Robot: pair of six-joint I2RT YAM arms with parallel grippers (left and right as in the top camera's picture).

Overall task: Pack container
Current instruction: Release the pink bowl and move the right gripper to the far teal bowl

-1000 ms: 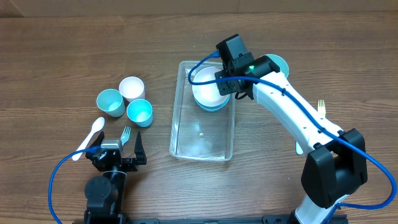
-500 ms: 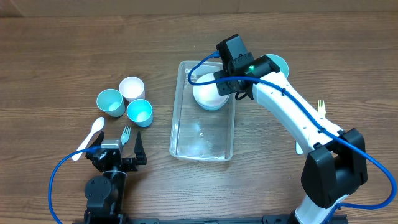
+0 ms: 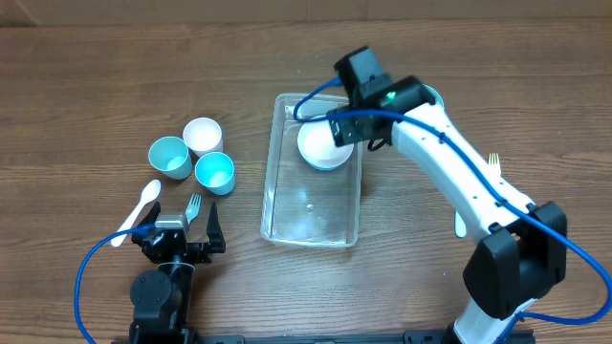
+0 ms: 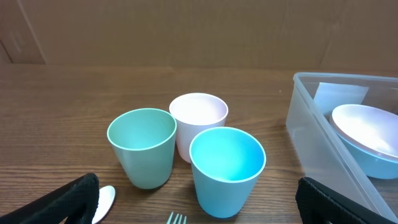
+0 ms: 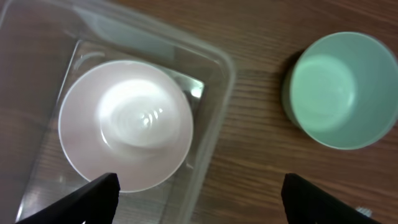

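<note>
The clear container (image 3: 311,205) lies mid-table, long side running front to back. A white bowl (image 3: 323,145) rests in its far end, nested on a blue one (image 4: 373,167). My right gripper (image 3: 350,128) hovers over the container's far right corner. In the right wrist view the right gripper (image 5: 202,205) is open, holding nothing, with the white bowl (image 5: 124,124) and the container's rim (image 5: 214,130) below it. My left gripper (image 3: 182,239) stands open near the front left, holding nothing; the left wrist view shows the left gripper (image 4: 202,211) facing three cups.
A green cup (image 4: 143,146), a white cup (image 4: 199,118) and a blue cup (image 4: 227,168) stand left of the container. A white spoon (image 3: 136,212) and a fork (image 3: 192,205) lie by my left gripper. A teal cup (image 5: 336,90) sits right of the container. Another fork (image 3: 493,164) lies far right.
My right gripper has opened and let go of the white bowl, which now sits lower in the container. The gripper has drawn slightly away from it. The left arm has not moved.
</note>
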